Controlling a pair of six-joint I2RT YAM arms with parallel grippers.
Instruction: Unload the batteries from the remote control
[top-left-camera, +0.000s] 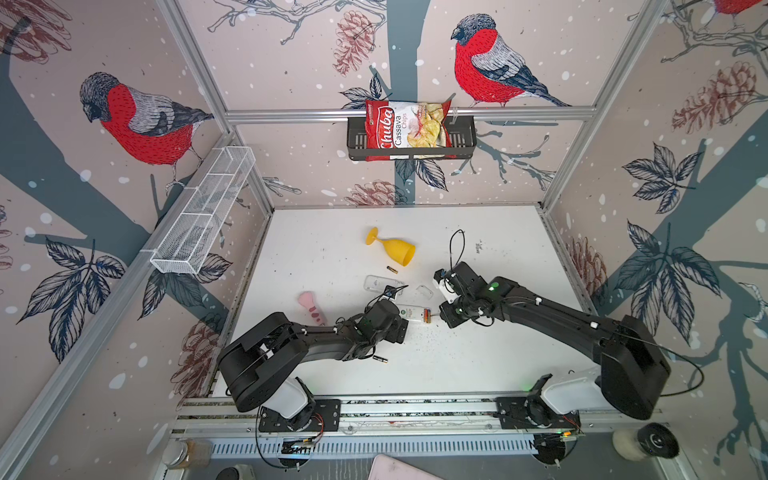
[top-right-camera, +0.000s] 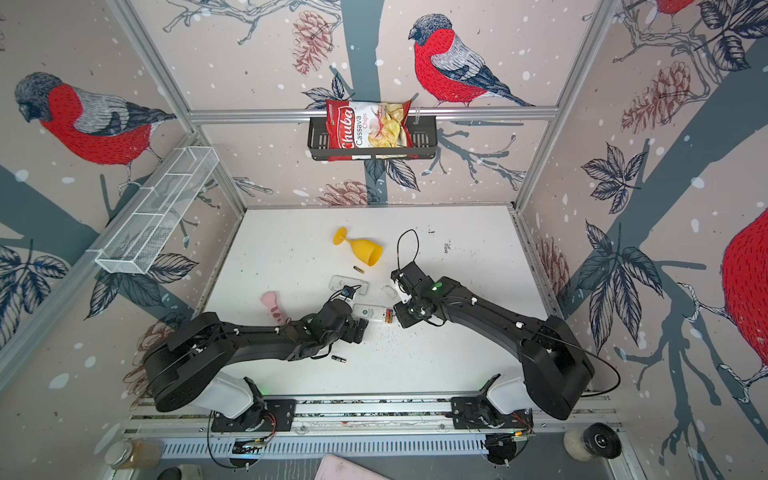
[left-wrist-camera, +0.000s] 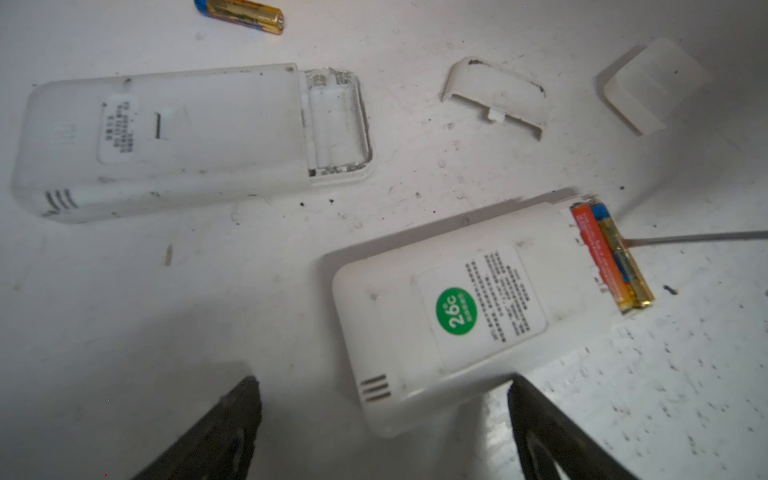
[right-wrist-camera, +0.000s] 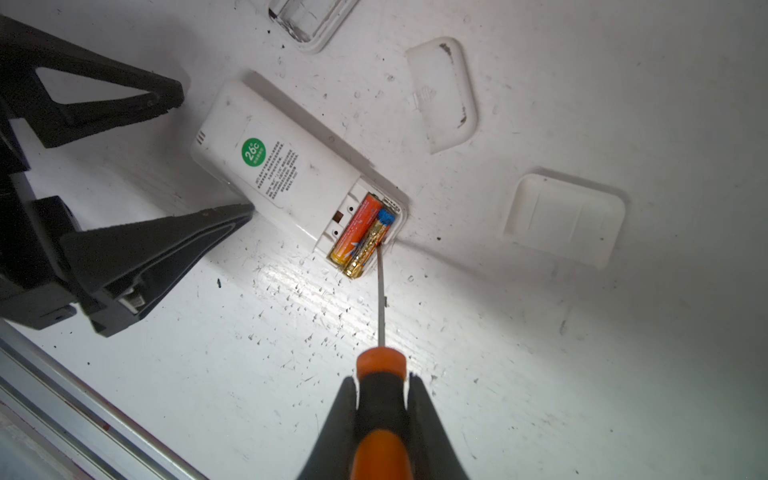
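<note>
Right wrist: right gripper holds screwdriver, seemingly touching battery.

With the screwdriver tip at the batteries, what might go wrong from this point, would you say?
The left gripper stands open around the remote, not clamping it, so prying may push the remote away. The screwdriver, held by the right gripper, has its tip against the gold battery and could skid off. A freed battery may roll across the table.
</note>
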